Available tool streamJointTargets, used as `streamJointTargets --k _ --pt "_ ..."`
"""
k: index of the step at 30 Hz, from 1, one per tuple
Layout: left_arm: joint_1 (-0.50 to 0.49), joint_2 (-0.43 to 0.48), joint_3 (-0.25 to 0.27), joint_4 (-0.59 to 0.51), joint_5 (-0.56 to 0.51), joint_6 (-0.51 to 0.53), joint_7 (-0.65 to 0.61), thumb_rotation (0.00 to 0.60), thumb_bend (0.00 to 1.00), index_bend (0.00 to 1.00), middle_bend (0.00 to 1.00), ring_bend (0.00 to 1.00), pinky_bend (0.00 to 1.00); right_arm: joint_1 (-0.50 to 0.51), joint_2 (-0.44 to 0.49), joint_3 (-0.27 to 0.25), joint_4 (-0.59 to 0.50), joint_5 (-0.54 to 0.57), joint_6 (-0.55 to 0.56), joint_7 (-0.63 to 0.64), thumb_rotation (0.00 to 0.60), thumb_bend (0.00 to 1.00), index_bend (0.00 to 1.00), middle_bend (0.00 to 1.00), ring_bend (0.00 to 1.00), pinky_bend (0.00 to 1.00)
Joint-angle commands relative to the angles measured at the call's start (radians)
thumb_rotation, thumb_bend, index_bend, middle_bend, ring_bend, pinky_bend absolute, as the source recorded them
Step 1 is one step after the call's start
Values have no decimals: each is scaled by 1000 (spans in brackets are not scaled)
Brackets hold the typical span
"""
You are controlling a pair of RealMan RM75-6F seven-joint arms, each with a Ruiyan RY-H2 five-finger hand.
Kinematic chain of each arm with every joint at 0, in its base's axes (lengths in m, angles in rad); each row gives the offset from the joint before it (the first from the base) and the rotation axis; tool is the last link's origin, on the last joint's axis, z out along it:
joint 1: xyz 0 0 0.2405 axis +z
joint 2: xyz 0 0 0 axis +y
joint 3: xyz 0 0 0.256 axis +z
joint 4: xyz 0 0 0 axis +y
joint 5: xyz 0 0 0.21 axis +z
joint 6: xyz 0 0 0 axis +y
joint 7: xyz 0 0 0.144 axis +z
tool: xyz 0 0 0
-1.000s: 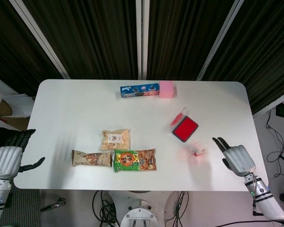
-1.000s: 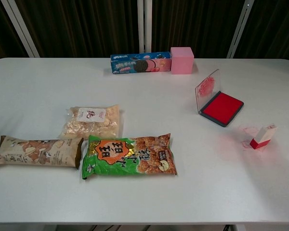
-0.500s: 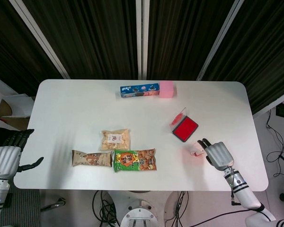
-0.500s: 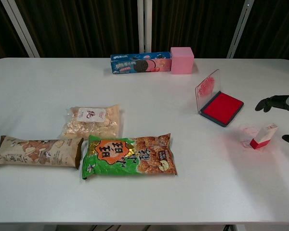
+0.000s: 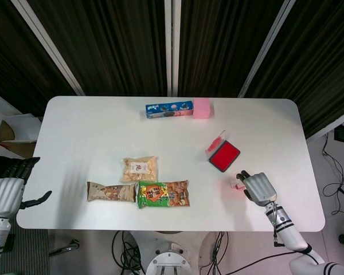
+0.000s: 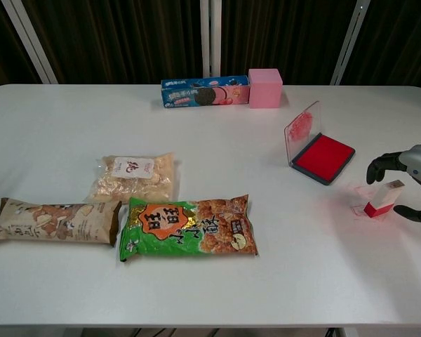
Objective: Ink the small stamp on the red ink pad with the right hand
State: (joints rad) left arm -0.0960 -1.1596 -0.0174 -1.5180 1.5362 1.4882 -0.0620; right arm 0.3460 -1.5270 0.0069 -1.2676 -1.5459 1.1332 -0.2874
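The small stamp (image 6: 383,199) stands tilted on the table, white on top with a red base, over a faint red smear; it also shows as the stamp (image 5: 237,184) in the head view. The red ink pad (image 6: 325,157) lies just up-left of it with its clear lid (image 6: 302,129) raised; the head view has the ink pad (image 5: 224,156) too. My right hand (image 6: 412,184) reaches in from the right edge, fingers (image 6: 381,163) curled behind the stamp and thumb in front, apart from it and holding nothing. My right hand (image 5: 256,188) sits right beside the stamp. My left hand (image 5: 8,191) hangs open off the table's left edge.
A green snack bag (image 6: 187,228), a brown snack bag (image 6: 52,220) and a clear cracker bag (image 6: 132,177) lie at the front left. A blue cookie box (image 6: 205,91) and a pink box (image 6: 264,88) stand at the back. The table's right edge (image 5: 309,166) is near my right hand.
My right hand has moved in from the right and now brackets the stamp, fingers behind and thumb in front. Stamp, ink pad and left hand have stayed put.
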Motion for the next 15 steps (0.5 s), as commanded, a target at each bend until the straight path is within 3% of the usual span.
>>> streamJointTargets --k 1,15 --pt "-1 0 1 1 2 -1 0 411 169 110 132 118 205 -3 -18 0 18 7 9 -1 600 240 393 362 841 930" --pt "0 -1 0 5 0 0 -5 412 169 110 131 118 205 -9 -62 3 55 25 39 -9 600 256 450 407 841 930"
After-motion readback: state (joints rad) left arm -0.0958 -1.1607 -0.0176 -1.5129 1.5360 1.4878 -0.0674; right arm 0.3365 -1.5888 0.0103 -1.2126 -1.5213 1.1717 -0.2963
